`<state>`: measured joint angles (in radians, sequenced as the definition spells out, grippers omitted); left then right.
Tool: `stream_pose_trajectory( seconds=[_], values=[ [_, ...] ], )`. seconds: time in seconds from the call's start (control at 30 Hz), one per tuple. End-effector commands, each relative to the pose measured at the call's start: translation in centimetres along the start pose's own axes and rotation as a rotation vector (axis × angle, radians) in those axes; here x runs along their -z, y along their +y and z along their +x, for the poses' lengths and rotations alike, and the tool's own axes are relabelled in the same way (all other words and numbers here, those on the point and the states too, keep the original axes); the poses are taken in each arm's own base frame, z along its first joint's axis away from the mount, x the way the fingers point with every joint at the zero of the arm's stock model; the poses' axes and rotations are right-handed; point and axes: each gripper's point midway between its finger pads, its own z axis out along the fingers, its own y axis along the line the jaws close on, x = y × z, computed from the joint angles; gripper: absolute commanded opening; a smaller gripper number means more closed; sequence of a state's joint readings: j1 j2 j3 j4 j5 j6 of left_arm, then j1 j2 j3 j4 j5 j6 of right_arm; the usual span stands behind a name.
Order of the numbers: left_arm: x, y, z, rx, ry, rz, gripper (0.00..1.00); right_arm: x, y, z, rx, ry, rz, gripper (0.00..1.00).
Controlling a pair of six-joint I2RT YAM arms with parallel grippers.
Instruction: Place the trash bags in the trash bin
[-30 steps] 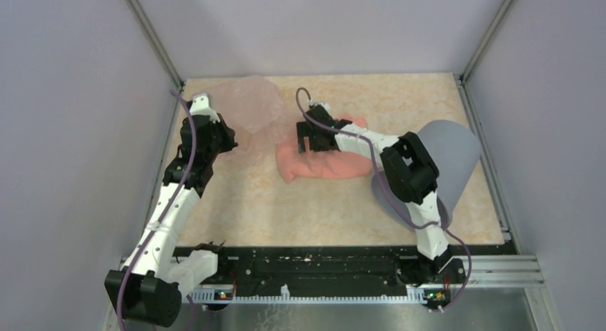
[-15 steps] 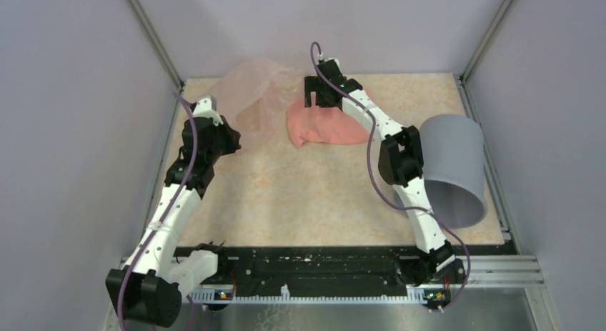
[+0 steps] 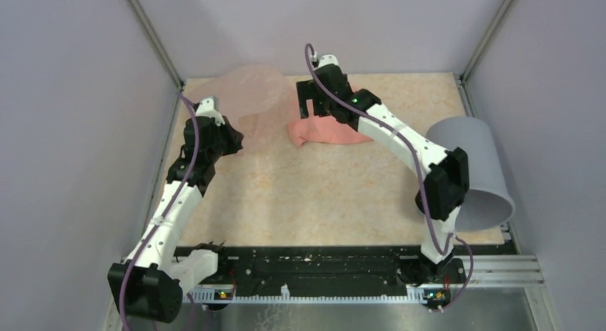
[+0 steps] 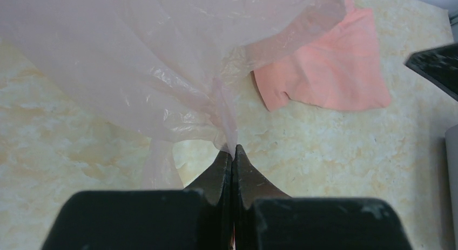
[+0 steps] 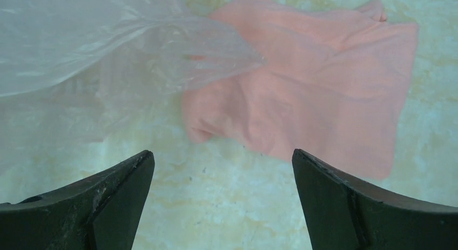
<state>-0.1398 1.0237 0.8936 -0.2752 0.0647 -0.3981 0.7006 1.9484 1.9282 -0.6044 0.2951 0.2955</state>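
The trash bag [image 3: 249,95] is a see-through pale pink film, bunched and held up at the far left. My left gripper [image 3: 238,141] is shut on a gathered fold of it; in the left wrist view the film [image 4: 135,55] fans out from the closed gripper tips [image 4: 233,150]. My right gripper [image 3: 311,111] is open and empty, above the near-left edge of an opaque salmon-pink sheet [image 3: 325,131]. The right wrist view shows the gripper [image 5: 222,159] wide open over bare table, with the bag [image 5: 81,39] and the sheet [image 5: 318,93] beyond. The grey trash bin [image 3: 472,170] sits tipped at the right edge, beside my right elbow.
The salmon sheet [image 4: 329,66] lies on the marbled tabletop [image 3: 307,195], partly under the bag's right edge. Grey walls and metal posts close in the left, back and right sides. A black rail [image 3: 314,263] runs along the near edge.
My right arm rose almost straight up off the salmon sheet, which shifted backwards. The bin rolled right and nearer. The left gripper kept its hold, and the bag hung much as before.
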Motion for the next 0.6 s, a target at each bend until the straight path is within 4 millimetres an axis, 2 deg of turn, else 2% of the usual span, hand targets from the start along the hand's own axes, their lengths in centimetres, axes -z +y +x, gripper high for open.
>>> stream_pose_trajectory(
  seconds=[0.0, 0.03, 0.17, 0.4, 0.57],
  values=[
    [-0.3, -0.7, -1.1, 0.011, -0.039, 0.04, 0.0, 6.5, -1.6, -2.5, -0.049, -0.158, 0.052, 0.99],
    [-0.3, -0.7, -1.1, 0.011, -0.038, 0.042, 0.0, 8.3, -2.0, -2.7, -0.062, -0.192, 0.067, 0.99],
    [-0.4, -0.8, -1.1, 0.016, -0.032, 0.053, 0.0, 12.7, -4.3, -1.1, -0.128, -0.25, 0.146, 0.99],
    [-0.5, -1.3, -0.8, 0.026, -0.009, 0.082, 0.0, 20.2, -10.0, 4.3, -0.32, -0.273, 0.224, 0.99],
    [-0.6, -1.6, -0.5, 0.031, 0.004, 0.104, 0.0, 24.9, -13.0, 8.0, -0.416, -0.223, 0.237, 0.99]
  ],
)
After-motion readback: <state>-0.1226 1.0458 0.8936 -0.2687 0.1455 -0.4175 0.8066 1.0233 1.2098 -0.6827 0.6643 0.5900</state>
